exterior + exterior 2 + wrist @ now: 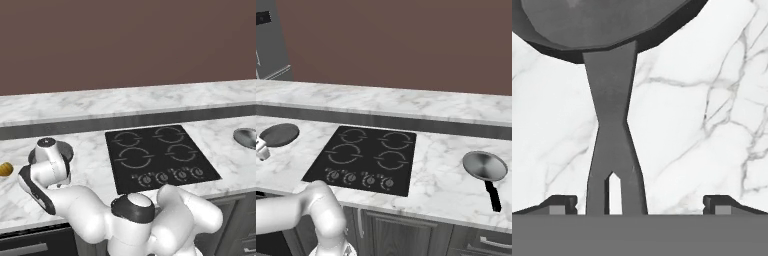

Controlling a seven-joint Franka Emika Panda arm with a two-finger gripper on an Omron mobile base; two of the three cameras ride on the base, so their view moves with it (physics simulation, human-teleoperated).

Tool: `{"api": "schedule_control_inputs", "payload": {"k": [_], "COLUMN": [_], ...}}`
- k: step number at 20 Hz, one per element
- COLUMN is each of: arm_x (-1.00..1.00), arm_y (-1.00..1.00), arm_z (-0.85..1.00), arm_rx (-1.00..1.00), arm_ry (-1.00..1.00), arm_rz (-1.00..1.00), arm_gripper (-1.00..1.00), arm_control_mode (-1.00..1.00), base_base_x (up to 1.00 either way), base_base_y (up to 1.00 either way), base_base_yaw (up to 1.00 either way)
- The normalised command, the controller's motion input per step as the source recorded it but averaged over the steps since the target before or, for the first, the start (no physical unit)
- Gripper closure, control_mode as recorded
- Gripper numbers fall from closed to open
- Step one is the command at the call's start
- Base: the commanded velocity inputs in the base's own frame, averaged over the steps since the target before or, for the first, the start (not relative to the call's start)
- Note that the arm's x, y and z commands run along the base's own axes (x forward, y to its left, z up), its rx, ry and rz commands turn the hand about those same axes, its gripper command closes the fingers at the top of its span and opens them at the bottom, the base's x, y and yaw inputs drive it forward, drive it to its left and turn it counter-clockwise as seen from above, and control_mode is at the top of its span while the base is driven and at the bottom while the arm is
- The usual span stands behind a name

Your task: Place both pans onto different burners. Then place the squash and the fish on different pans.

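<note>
The dark grey skillet (278,134) rests on the marble counter left of the cooktop, partly behind my hand in the left base view (66,150). Its loop-ended handle (614,135) runs down between my fingertips, nearer the left one. My gripper (641,202) stands open just above the handle's end, holding nothing. The shiny silver pan (485,166) with its black handle lies on the counter right of the cooktop. The burners (134,159) on the black cooktop are bare. The yellow-orange squash (5,169) sits at the far left. The fish is out of view.
A row of knobs (162,176) lines the cooktop's front edge. A raised marble ledge (125,102) runs along the back, under a brown wall. Cabinet fronts (406,235) sit below the counter edge.
</note>
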Motion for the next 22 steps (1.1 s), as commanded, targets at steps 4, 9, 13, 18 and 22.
{"api": "schedule_control_inputs", "payload": {"k": [4, 9, 13, 18, 22], "arm_x": [0.20, 0.17, 0.11, 0.11, 0.16], "arm_y": [0.04, 0.11, 0.15, 0.19, 0.21], "arm_z": [-0.08, -0.01, -0.12, -0.09, -0.08], "arm_rx": [0.00, 0.00, 0.00, 0.00, 0.00], "arm_ry": [0.00, 0.00, 0.00, 0.00, 0.00], "arm_rz": [0.00, 0.00, 0.00, 0.00, 0.00], "arm_gripper": [-1.00, -1.00, -1.00, -1.00, -1.00], "arm_control_mode": [-1.00, -1.00, -1.00, -1.00, -1.00], "base_base_x": [0.00, 0.00, 0.00, 0.00, 0.00], "base_base_y": [0.00, 0.00, 0.00, 0.00, 0.00], "base_base_yaw": [0.00, 0.00, 0.00, 0.00, 0.00]}}
